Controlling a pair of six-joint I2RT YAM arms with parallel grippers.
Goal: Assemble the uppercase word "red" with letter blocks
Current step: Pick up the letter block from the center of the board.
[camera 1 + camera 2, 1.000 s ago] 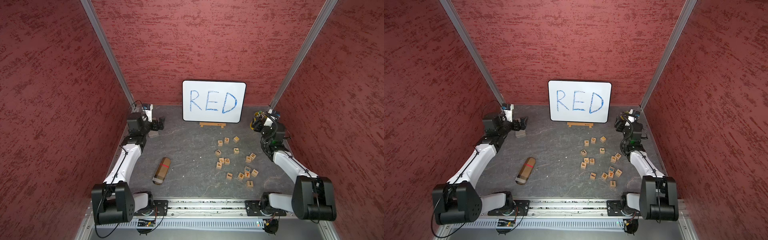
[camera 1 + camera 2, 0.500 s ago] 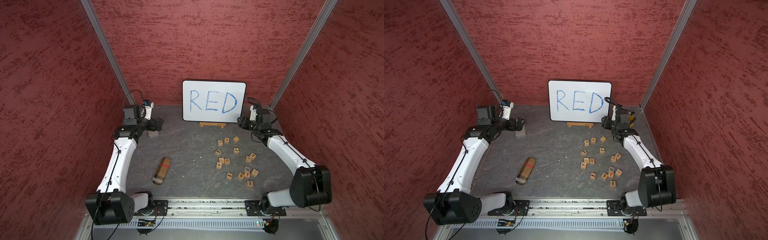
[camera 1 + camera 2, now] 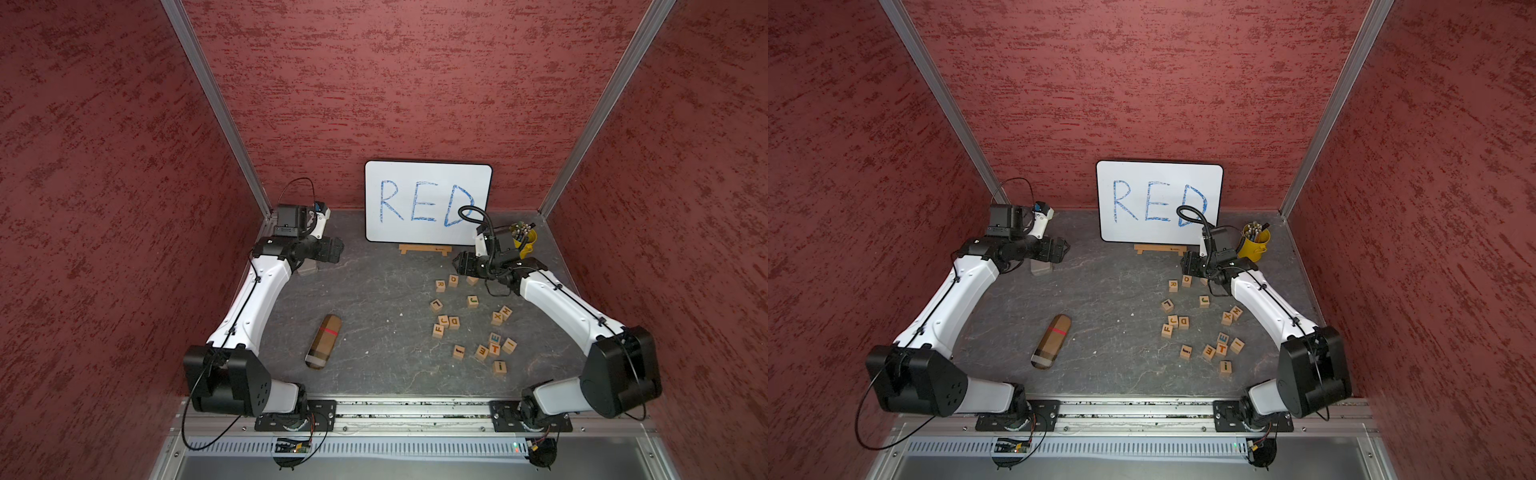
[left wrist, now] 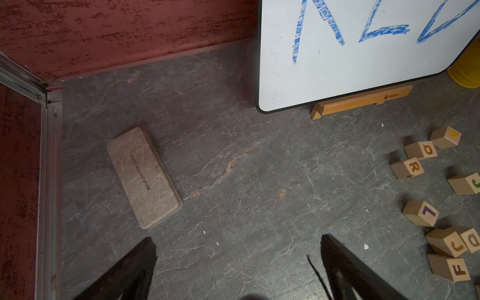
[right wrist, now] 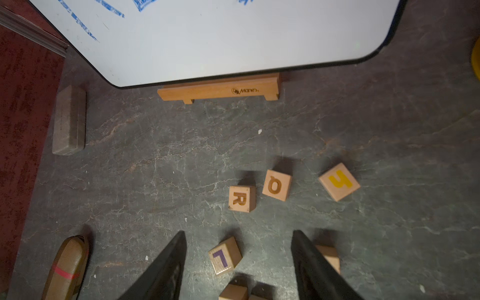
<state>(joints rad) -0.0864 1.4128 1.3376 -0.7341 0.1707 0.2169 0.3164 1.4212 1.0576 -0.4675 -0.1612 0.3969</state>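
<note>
Seemingly, right jaws nearer R block (image 5: 241, 198)

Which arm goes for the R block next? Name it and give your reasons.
Right. The right gripper hangs open close to the R block, with all the letter blocks on its side. The left gripper, also open, is across the table by the beige case.

Both top views are evenly lit from overhead; soft shadow is cast on the surface (image 3: 374, 291) beneath the left arm (image 3: 262, 286) at 10 o'clock. Wrist views are dimmer, the right gripper (image 5: 239, 233) blurred.
</note>
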